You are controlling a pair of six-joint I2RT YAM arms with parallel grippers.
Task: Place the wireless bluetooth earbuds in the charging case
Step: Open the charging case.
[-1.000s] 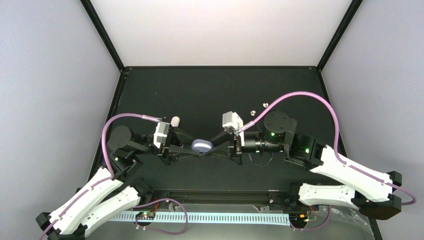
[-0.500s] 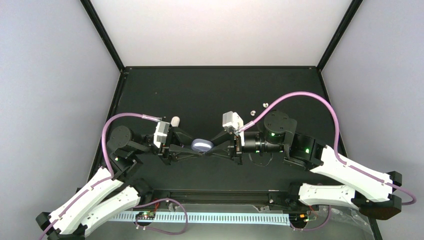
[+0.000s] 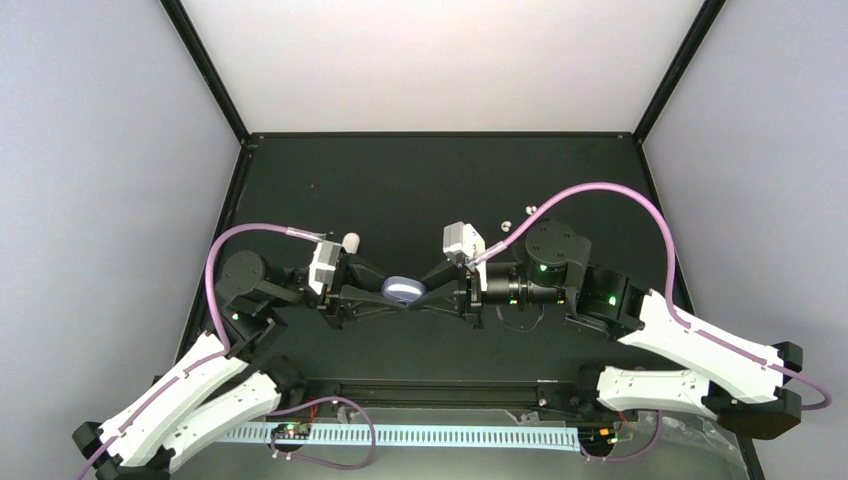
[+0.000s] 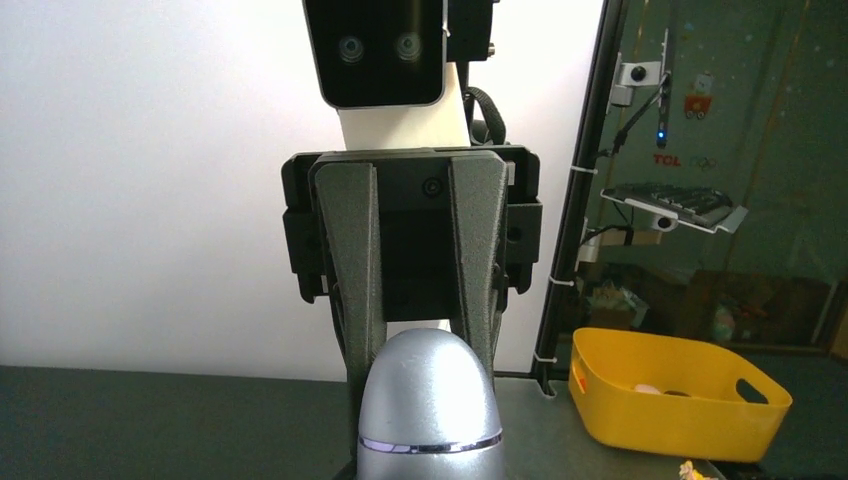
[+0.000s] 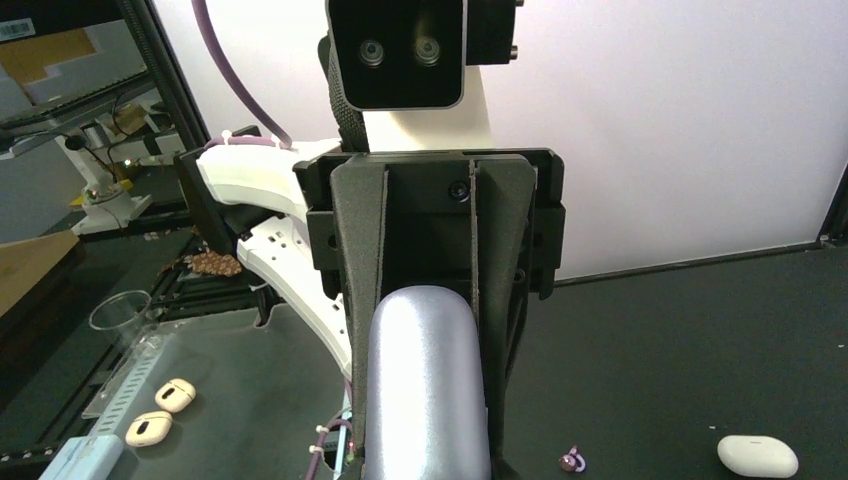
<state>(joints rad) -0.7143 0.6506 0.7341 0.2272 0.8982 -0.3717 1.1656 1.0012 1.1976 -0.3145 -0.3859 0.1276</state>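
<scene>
Two white earbuds (image 3: 505, 224) sit loose on the bench (image 3: 400, 180), just beyond the right tool (image 3: 417, 297), by its wrist. A purple bud (image 5: 572, 461) lies near a white case (image 5: 757, 455). The lavender charging case (image 3: 403, 290) is pinched between right tool and left tool (image 3: 393, 298), both clamped tight on it.

Black table (image 3: 440, 180) — white back wall (image 3: 440, 60), grey side walls (image 3: 100, 200).

White-shelled arms (image 3: 690, 345), black joints (image 3: 547, 256), purple cables (image 3: 600, 187), green indicator lights (image 3: 610, 300), textured dark-grey end effector fingers (image 4: 476, 250).
</scene>
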